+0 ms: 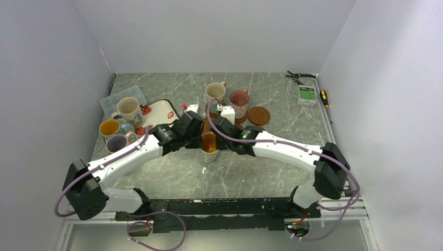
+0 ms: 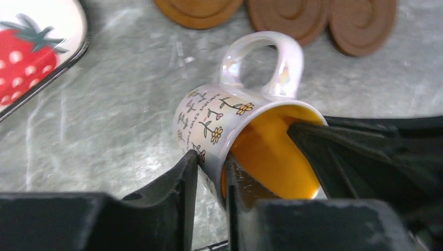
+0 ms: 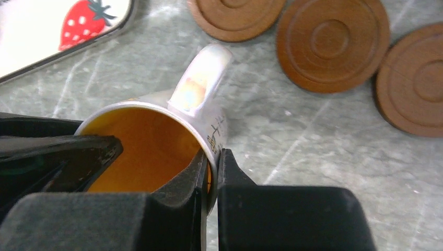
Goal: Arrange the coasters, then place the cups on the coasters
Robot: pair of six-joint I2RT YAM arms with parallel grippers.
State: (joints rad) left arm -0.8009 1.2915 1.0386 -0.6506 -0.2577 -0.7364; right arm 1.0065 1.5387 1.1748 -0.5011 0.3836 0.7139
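A flower-print cup (image 1: 209,142) with an orange inside hangs tilted over the middle of the table, between both grippers. My right gripper (image 3: 213,154) is shut on the rim of this cup (image 3: 146,141), one finger inside and one outside. My left gripper (image 2: 211,159) straddles the opposite wall of the cup (image 2: 209,117), its jaws slightly apart and loose round the wall. Three brown coasters (image 3: 333,44) lie just beyond the cup. A bare coaster (image 1: 259,115) lies at the back beside a cream cup (image 1: 215,93) and a pink-lined cup (image 1: 240,99).
Several more cups (image 1: 127,109) stand at the left by the strawberry-print tray (image 1: 162,112). A clear plastic box (image 1: 123,98) sits behind them. Pliers (image 1: 300,76), a green-and-white device (image 1: 306,94) and a screwdriver (image 1: 325,97) lie at the back right.
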